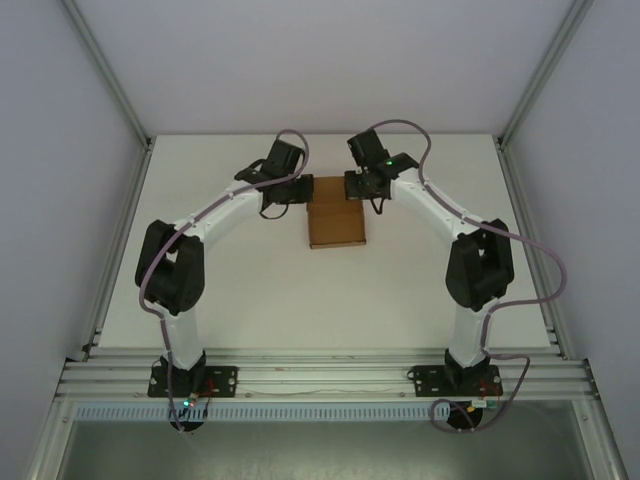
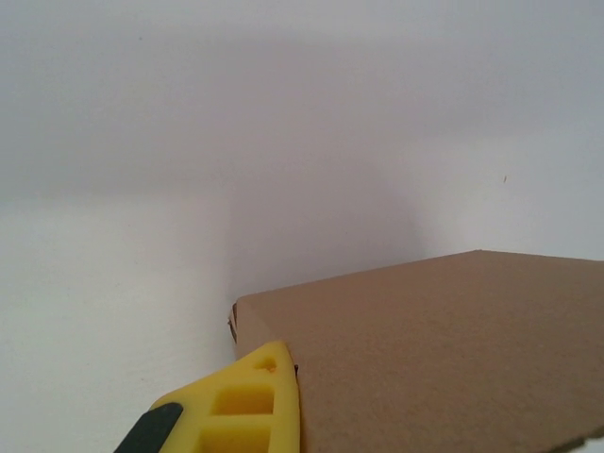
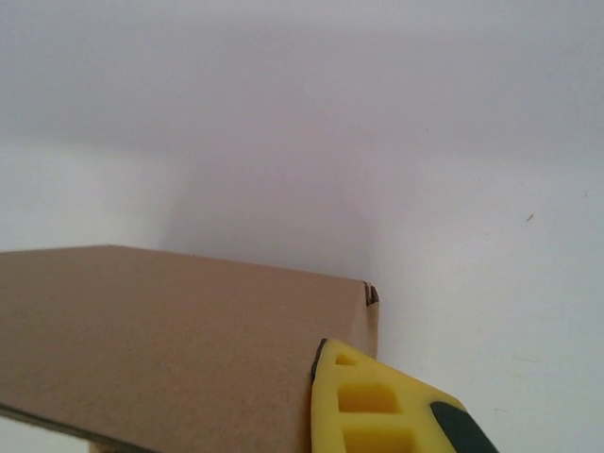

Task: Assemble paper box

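Observation:
The paper box (image 1: 337, 225) is a brown cardboard shape lying flat at the middle of the table, with a raised panel along its far edge. My left gripper (image 1: 300, 192) sits at that panel's far-left corner and my right gripper (image 1: 358, 187) at its far-right corner. In the left wrist view one yellow finger (image 2: 255, 401) lies flat against the paper box (image 2: 444, 349); the other finger is hidden behind the cardboard, so the left gripper (image 2: 297, 366) is shut on the panel. The right wrist view mirrors this: a yellow finger (image 3: 373, 411) presses the paper box (image 3: 160, 340), the right gripper (image 3: 316, 357) shut on it.
The white table (image 1: 250, 290) has open room in front of and beside the box. Aluminium frame rails (image 1: 118, 235) run along both sides, and a grooved rail (image 1: 320, 378) crosses the near edge between the arm bases. White walls stand close behind the grippers.

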`<control>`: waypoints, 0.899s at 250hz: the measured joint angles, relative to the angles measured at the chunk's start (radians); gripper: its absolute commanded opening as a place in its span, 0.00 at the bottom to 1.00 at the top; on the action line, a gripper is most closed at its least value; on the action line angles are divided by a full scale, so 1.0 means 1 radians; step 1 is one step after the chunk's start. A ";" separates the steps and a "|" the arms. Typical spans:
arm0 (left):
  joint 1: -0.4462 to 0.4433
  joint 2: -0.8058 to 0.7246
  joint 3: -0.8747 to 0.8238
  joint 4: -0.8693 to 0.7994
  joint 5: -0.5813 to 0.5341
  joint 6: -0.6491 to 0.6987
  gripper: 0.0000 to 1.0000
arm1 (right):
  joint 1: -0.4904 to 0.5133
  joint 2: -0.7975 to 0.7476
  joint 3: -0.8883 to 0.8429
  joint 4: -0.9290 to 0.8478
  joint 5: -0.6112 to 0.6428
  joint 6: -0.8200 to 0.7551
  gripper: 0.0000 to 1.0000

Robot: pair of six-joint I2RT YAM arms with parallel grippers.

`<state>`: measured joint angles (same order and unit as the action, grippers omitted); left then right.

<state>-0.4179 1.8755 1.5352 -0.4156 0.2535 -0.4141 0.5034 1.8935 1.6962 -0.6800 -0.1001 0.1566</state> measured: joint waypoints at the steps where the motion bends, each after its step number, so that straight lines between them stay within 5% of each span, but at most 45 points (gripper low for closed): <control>1: 0.000 0.000 0.000 0.000 0.000 -0.003 0.00 | 0.000 0.000 0.000 0.001 0.000 0.002 0.06; 204: 0.037 0.291 0.435 -0.233 0.061 -0.112 0.01 | -0.003 0.090 0.048 0.046 0.120 0.124 0.06; 225: 0.041 0.312 0.472 -0.263 0.066 -0.073 0.14 | -0.008 0.092 0.049 0.045 0.111 0.123 0.05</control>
<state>-0.3771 2.1876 2.0075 -0.6785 0.3199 -0.4873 0.4957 1.9854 1.7451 -0.6346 0.0105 0.2798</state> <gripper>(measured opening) 0.084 0.060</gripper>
